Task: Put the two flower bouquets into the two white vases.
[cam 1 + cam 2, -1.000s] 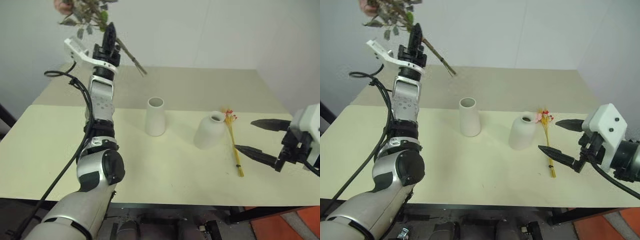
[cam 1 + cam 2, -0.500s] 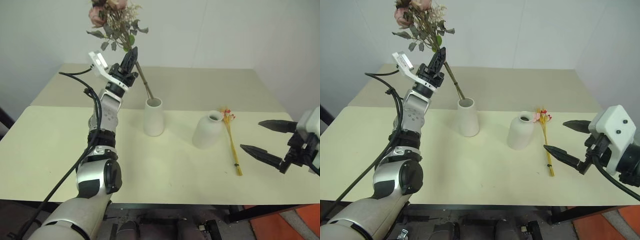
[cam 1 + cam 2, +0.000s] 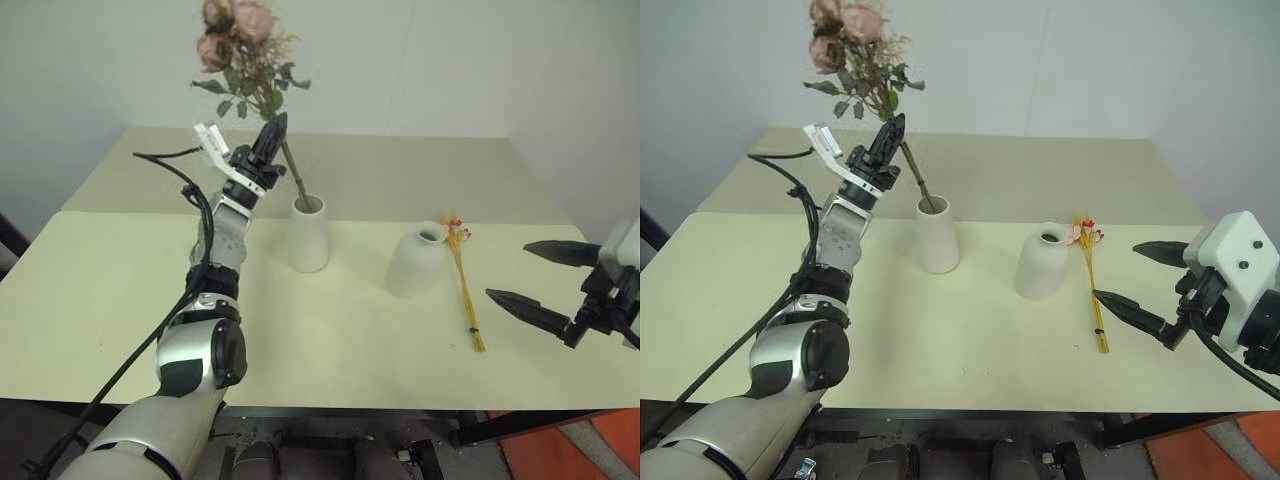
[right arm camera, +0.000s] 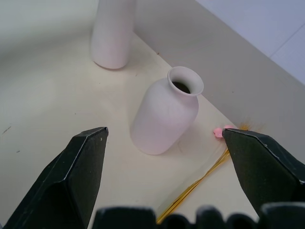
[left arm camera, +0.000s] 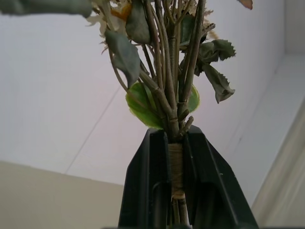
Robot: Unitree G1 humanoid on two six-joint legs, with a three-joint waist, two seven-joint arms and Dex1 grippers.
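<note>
Now the roses [image 3: 243, 45] are upright — stems entering the cone vase [image 3: 309, 234], centre frame.
Left gripper [image 3: 272, 140] has swung down, clamped on them; right gripper [image 3: 548, 275] waits wide — yellow bunch [image 3: 466, 285] lies beside the bottle vase [image 3: 418, 259].

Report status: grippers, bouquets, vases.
Left gripper shut on rose bouquet, stems in tall vase. Right gripper open, empty. Yellow bunch flat on table beside round vase. Nothing blocking.

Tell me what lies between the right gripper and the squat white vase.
The slim yellow-stalked bunch lies on the table between the right gripper and squat white vase, in both eye views.
</note>
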